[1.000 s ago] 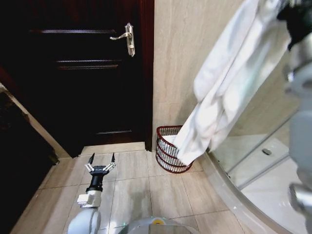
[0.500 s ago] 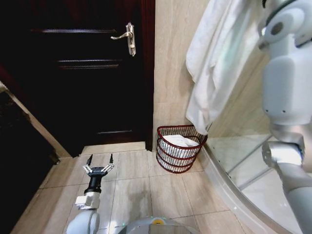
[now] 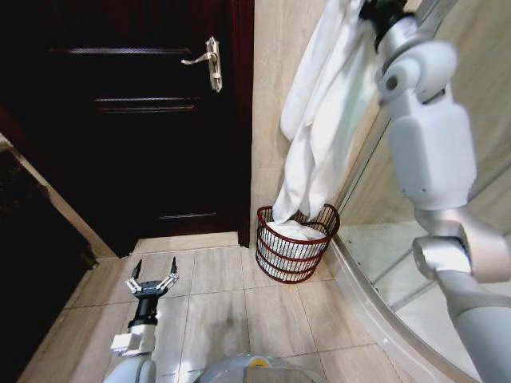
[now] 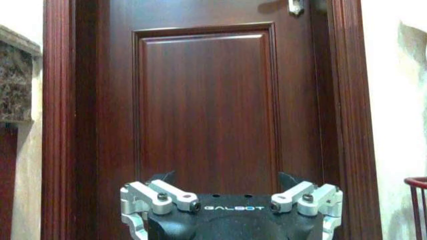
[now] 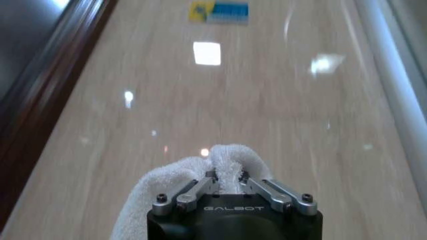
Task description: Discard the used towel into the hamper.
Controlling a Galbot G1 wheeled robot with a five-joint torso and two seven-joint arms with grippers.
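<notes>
A long white towel [image 3: 319, 120] hangs from my right gripper [image 3: 365, 6], which is raised high against the beige wall and shut on the towel's top edge. The right wrist view shows the fingers pinched on a fold of the towel [image 5: 177, 182]. The towel's lower end reaches down to the rim of the hamper [image 3: 275, 257], a red-brown wire basket on the floor in the corner beside the door. White cloth [image 3: 294, 231] shows inside it. My left gripper [image 3: 152, 279] hangs low over the floor tiles, left of the hamper, open and holding nothing.
A dark wooden door [image 3: 136, 120] with a metal handle [image 3: 209, 62] stands left of the hamper. A curved shower threshold [image 3: 375, 307] and glass screen run along the right. Beige floor tiles [image 3: 239, 311] lie in front. A dark counter edge [image 3: 32, 239] is at far left.
My right arm has swung left with the towel, so its lower end now hangs at the hamper's mouth instead of to the right. The left gripper has sunk slightly and drifted left.
</notes>
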